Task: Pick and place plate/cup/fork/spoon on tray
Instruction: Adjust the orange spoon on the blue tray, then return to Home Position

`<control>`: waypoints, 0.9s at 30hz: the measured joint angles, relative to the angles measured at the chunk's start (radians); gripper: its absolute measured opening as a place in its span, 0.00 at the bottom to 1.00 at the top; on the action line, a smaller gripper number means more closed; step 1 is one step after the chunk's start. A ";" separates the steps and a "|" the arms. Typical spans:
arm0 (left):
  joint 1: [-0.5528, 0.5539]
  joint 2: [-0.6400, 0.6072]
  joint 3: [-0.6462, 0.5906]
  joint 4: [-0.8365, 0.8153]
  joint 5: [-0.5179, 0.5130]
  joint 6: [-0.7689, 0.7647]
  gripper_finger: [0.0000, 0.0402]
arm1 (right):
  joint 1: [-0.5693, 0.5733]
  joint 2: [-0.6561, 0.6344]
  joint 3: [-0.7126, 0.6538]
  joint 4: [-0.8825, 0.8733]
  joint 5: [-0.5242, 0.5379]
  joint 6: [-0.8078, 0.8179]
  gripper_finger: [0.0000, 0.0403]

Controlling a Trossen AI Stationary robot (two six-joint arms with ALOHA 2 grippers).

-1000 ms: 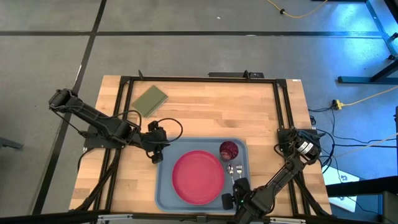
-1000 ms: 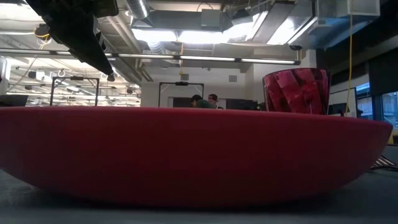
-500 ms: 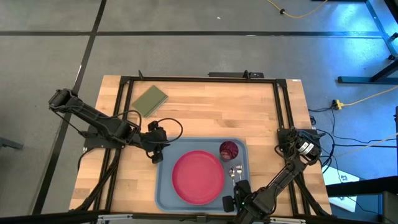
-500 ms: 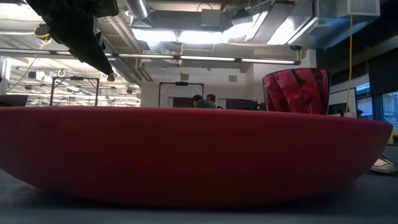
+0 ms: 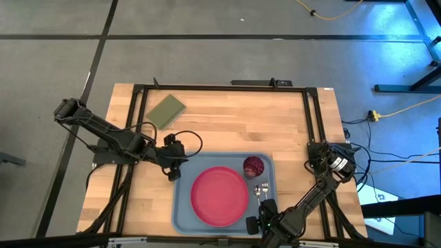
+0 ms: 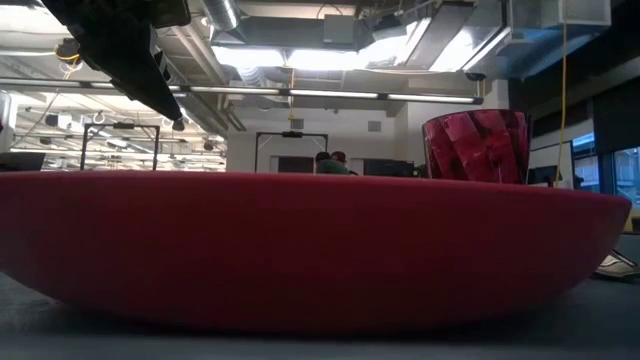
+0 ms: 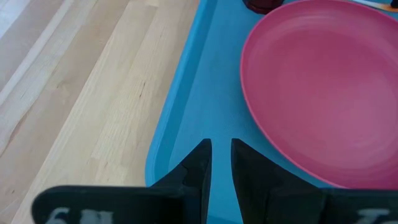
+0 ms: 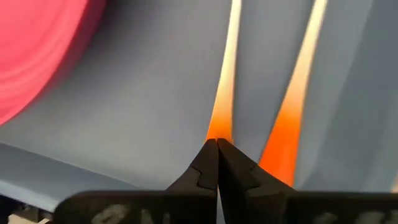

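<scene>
The light-blue tray [image 5: 180,207] lies at the table's near edge. The magenta plate [image 5: 219,195] rests flat in its middle, and the dark red cup [image 5: 253,165] stands upright at its far right corner. Two orange-handled utensils [image 5: 260,189] lie side by side on the tray right of the plate; the left one is a spoon, the right one a fork. My right gripper [image 8: 216,152] is shut at the near end of one handle [image 8: 225,81]; the other handle [image 8: 298,106] lies beside it. My left gripper [image 7: 221,155] hovers over the tray's left rim, fingers almost together and empty. My right gripper's shut fingertips [image 8: 208,155] stand at the near end of one orange handle [image 8: 217,127], pointing along it toward the far edge. I cannot tell whether they touch it. The handle lies flat on the tray.
An olive-green pad [image 5: 166,111] lies at the table's far left. A black frame [image 5: 220,87] runs around the table top. In the low view the plate [image 6: 300,250] fills the foreground, with the cup [image 6: 475,147] behind it. People show far off in the room.
</scene>
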 joint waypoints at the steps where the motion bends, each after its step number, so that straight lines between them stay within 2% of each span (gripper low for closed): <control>1: 0.000 0.000 0.000 0.000 0.000 0.000 0.14 | 0.000 0.000 0.006 -0.015 0.000 0.000 0.00; 5: 0.000 0.000 0.000 0.000 0.000 0.000 0.14 | 0.000 0.000 0.076 -0.131 0.006 0.000 0.00; 8: 0.000 0.000 0.000 0.000 0.000 0.000 0.14 | 0.002 0.000 0.151 -0.261 0.059 -0.010 0.00; 11: 0.000 0.000 0.000 0.000 0.000 0.000 0.14 | 0.011 0.000 0.219 -0.403 0.159 -0.076 0.03; 15: 0.000 0.000 0.000 0.000 0.000 0.000 0.14 | 0.023 0.000 0.274 -0.555 0.359 -0.227 0.07; 17: 0.000 0.000 0.000 0.000 0.000 0.000 0.14 | 0.025 0.000 0.295 -0.565 0.425 -0.315 0.08; 20: 0.000 0.000 0.000 0.000 0.000 0.000 0.14 | 0.024 0.000 0.303 -0.554 0.434 -0.428 0.08; 23: 0.000 0.000 0.000 0.000 0.000 0.000 0.14 | 0.024 0.000 0.288 -0.436 0.445 -0.492 0.08; 27: 0.000 0.000 0.000 0.000 0.000 0.000 0.14 | 0.024 0.000 0.282 -0.302 0.470 -0.819 0.08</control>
